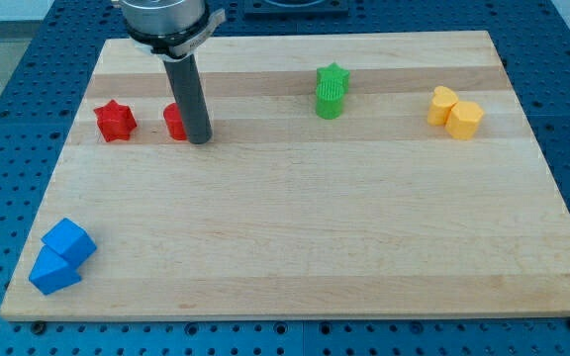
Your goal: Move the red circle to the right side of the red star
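The red star (115, 121) lies on the wooden board at the view's upper left. The red circle (174, 121) lies just to the right of the star, with a small gap between them; my rod hides its right part. My tip (200, 139) rests on the board against the circle's right side.
A green star (332, 81) lies just behind a green block (330, 102), touching it, at the view's top centre. Two yellow blocks (444, 105) (465, 120) touch at the upper right. Two blue blocks (69, 241) (51, 272) touch at the lower left. The board's edge (295, 316) runs along the bottom.
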